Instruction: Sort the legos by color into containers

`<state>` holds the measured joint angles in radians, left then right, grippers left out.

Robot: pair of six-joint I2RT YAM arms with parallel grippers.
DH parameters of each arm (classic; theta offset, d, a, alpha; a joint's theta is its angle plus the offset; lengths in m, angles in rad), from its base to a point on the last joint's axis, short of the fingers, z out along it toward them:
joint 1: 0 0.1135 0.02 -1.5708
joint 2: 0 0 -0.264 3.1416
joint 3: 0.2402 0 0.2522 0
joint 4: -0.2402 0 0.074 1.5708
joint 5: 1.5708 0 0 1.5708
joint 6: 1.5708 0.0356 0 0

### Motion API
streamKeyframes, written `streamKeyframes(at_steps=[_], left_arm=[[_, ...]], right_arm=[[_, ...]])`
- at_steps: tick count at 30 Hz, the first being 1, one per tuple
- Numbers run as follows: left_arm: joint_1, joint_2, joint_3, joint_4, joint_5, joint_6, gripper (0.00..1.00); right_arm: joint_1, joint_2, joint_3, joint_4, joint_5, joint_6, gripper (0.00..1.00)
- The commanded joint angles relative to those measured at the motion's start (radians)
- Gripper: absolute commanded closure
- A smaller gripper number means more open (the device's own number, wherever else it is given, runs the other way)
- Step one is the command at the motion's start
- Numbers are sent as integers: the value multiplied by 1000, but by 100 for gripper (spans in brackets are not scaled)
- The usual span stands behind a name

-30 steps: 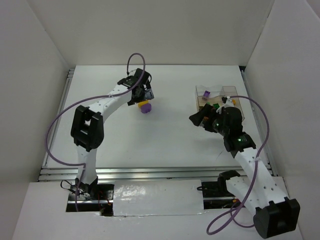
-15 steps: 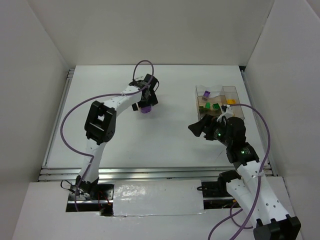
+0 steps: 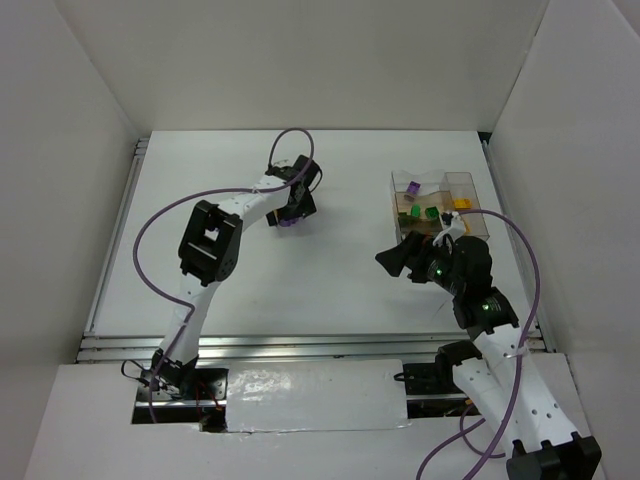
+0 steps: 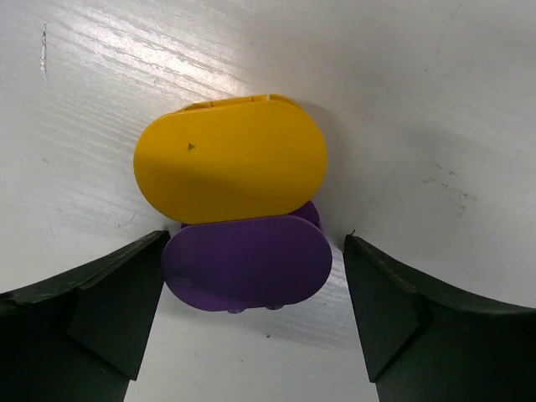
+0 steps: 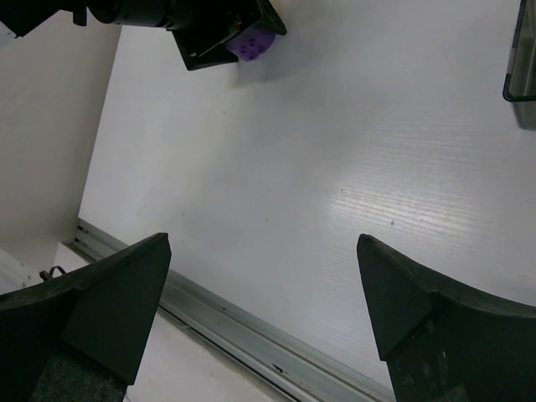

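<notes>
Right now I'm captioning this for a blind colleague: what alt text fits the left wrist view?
A yellow brick and a purple brick lie touching on the white table, the purple one nearer the camera. The open left gripper straddles the purple one, a black finger on either side.

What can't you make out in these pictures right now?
- Top view: the left gripper covers the yellow lego; only the purple lego peeks out.
- Top view: the legos in the containers are too small to count their studs.
- Right wrist view: the containers are cut off by the right edge.
</notes>
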<state>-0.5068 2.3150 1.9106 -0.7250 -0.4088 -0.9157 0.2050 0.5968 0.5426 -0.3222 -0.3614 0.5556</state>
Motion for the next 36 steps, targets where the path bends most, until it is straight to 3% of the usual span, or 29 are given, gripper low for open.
streamKeyframes(at_steps=[1, 4, 5, 7, 10, 11, 13, 17, 22, 23, 29, 36], left_arm=[[-4, 38, 34, 9, -22, -3, 4], [-4, 34, 12, 36, -9, 9, 21], [-4, 29, 1, 41, -4, 12, 34], [-4, 4, -47, 79, 13, 24, 49], [-4, -35, -108, 136, 48, 69, 80], [-9, -63, -120, 144, 56, 83, 100], [-21, -104, -175, 177, 53, 133, 100], [-93, -367, -381, 347, 22, 282, 100], [-225, -722, -803, 709, -15, 592, 100], [-251, -823, -856, 822, 69, 629, 100], [-318, -1097, -1102, 960, 397, 784, 100], [-374, -1175, -1078, 872, 587, 851, 100]], right_arm=[[5, -6, -13, 29, -19, -16, 0], [7, -5, -15, 35, -22, -17, 0], [8, -3, -15, 37, -22, -19, 0], [7, 1, -15, 38, -22, -20, 0], [8, 9, -20, 49, -27, -19, 0], [8, 11, -23, 55, -28, -16, 0], [5, 20, -33, 77, -31, -8, 0], [5, 47, -23, 87, -42, 30, 0], [10, 44, 65, 46, -31, 104, 1], [10, 41, 83, 32, -30, 113, 1], [112, 87, 242, -44, -22, 167, 1], [388, 167, 329, -94, 193, 173, 1]])
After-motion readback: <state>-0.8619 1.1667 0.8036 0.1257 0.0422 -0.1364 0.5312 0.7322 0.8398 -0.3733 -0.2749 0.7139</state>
